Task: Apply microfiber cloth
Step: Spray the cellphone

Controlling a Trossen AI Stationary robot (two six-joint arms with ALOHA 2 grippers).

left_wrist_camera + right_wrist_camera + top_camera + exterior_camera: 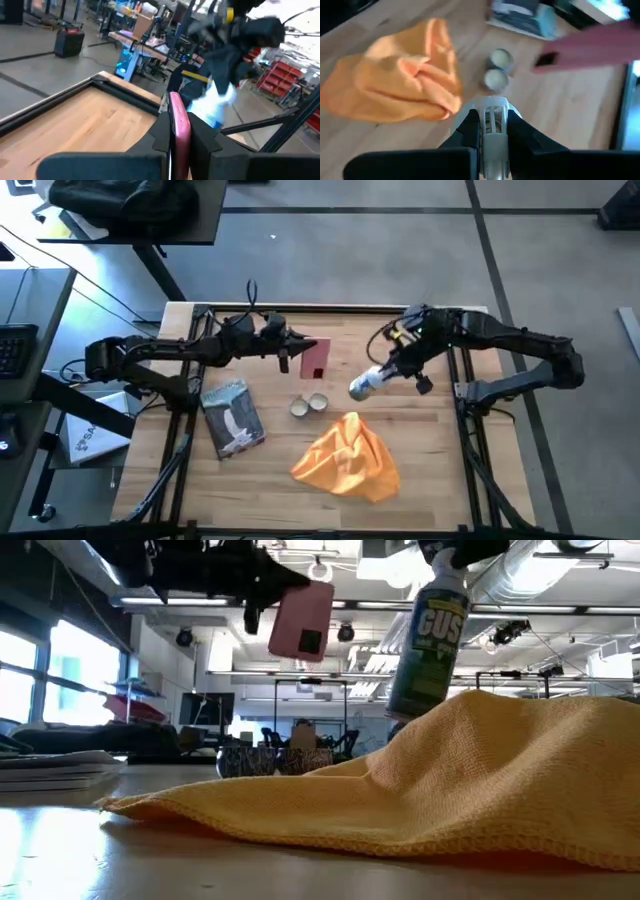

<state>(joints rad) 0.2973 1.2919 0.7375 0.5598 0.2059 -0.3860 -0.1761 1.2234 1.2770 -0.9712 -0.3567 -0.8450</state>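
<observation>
Overhead, both arms hold things above the table while the microfiber cloth lies crumpled on the near side of the wooden table.
Only the low view shows the spray bottle label and the pink phone hanging clear of the surface. The left gripper is clamped on the phone's flat faces; the right gripper grips the bottle's neck. Two small round tins sit between cloth and grey-and-white packet.
</observation>
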